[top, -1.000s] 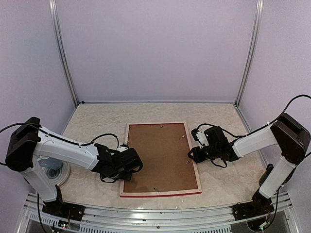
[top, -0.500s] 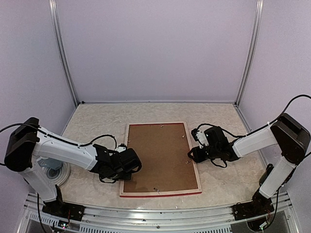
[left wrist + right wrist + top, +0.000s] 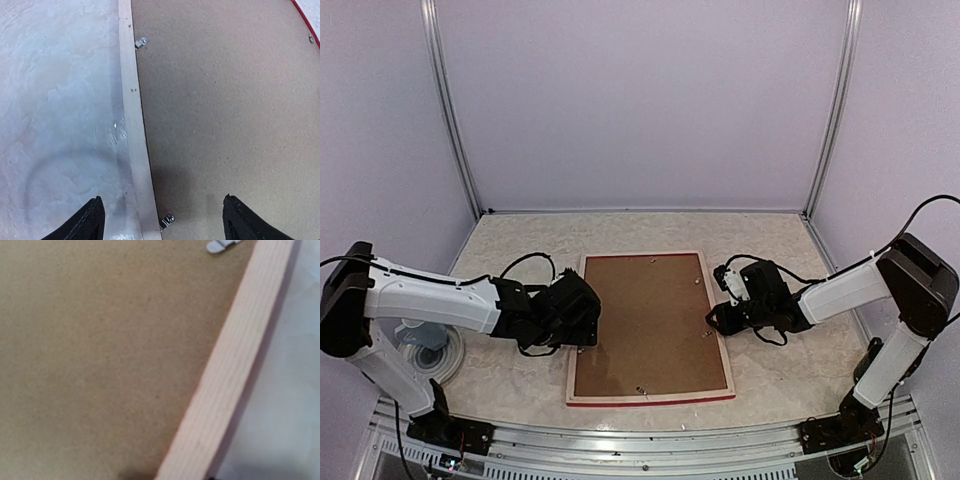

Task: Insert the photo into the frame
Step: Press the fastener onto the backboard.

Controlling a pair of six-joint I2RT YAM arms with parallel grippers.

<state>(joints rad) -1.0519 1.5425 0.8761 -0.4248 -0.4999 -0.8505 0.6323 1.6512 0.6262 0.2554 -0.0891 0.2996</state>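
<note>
Shifted farther out, left gripper (image 3: 582, 318) now gapes empty, fingers (image 3: 92, 222) straddling the red-fronted, pale-wood rectangular frame (image 3: 650, 397), face-down for reaching metal clips (image 3: 141, 42). Brown hardboard backing panel (image 3: 645, 320) hides the photo. Right gripper (image 3: 713, 318): opening unclear.

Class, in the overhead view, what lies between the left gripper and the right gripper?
The frame, lying back up with its brown backing panel, fills the stretch between the left gripper and the right gripper, as the top view shows.

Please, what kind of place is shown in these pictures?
Probably a robot test cell, not a home: plain lilac walls between aluminium posts, two arms bolted to a rail, a frame lying face down on the table.
</note>
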